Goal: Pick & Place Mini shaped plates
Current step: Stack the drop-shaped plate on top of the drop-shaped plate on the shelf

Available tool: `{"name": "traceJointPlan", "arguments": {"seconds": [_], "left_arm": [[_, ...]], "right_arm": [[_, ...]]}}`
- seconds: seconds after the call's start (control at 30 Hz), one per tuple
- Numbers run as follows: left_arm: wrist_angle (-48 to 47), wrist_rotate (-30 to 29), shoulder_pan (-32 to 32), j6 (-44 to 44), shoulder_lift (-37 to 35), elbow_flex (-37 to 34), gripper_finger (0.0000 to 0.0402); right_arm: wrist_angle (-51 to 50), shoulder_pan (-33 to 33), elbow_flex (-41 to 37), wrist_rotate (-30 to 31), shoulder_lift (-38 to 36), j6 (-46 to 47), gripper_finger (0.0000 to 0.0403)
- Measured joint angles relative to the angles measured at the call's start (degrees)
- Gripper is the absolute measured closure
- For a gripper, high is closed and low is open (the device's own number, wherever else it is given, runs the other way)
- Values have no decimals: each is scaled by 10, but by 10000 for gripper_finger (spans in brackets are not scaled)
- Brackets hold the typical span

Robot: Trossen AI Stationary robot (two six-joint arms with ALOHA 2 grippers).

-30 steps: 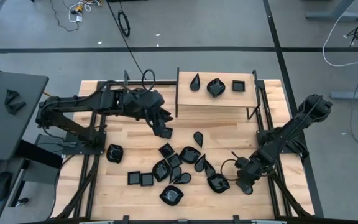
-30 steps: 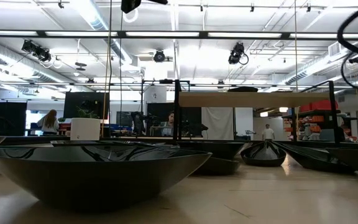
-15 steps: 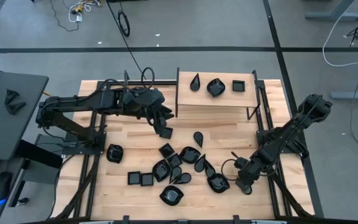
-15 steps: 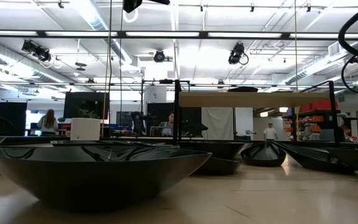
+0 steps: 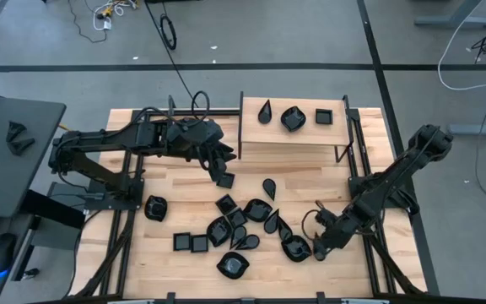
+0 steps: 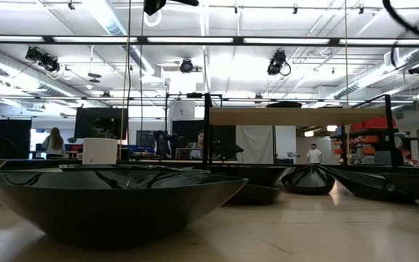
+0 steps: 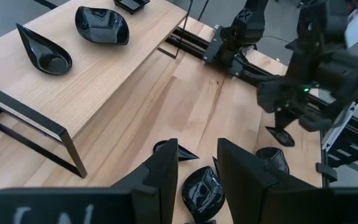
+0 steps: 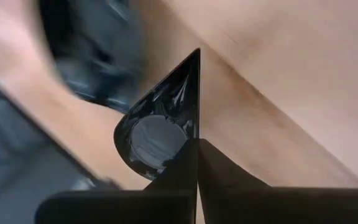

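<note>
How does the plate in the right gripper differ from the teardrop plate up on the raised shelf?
The plate in the right gripper is pinched at its rim by the shut right gripper and tilted; the shelf teardrop lies flat and untouched on the raised shelf. Both are glossy black teardrops.

Place: open lab hall | signs: ceiling strip lights (image 6: 217, 40); cable-strewn concrete floor (image 5: 226, 34); distant workstation desks (image 6: 195, 149)
</note>
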Motion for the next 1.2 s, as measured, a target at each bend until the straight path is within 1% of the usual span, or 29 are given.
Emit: {"name": "traceJointPlan", "arguments": {"seconds": [0.13,0.2,0.27,0.37,0.43,0.57,0.7,0.83,0.97,1.07,1.13,1.2], "left_arm": [[9,0,0,0,3,-2,285],[10,0,0,1,7,-4,285],[33,0,0,16,19,-4,284],[65,7,-6,62,41,-4,284],[83,8,-10,91,59,-4,279],[110,17,-15,102,96,-4,251],[120,44,-15,97,119,-4,207],[134,39,-15,75,139,-4,177],[157,6,-20,76,156,-4,176],[173,-10,-25,87,160,-4,186],[190,-39,-30,91,167,-3,194],[181,-62,-33,91,170,-5,202]], "right_arm": [[-28,-13,44,85,-33,15,401],[-56,-30,73,125,-42,14,401],[-87,-56,105,158,-43,1,402],[-107,-104,147,203,-41,-35,402],[-112,-140,169,223,-40,-77,402],[-110,-207,205,265,-41,-153,402],[-102,-256,231,298,-40,-215,403],[-76,-293,247,309,-41,-280,403],[-57,-317,249,300,-40,-320,403],[-56,-326,249,299,-40,-329,403],[-54,-328,249,299,-40,-337,403],[-49,-331,249,299,-40,-342,403]]}}
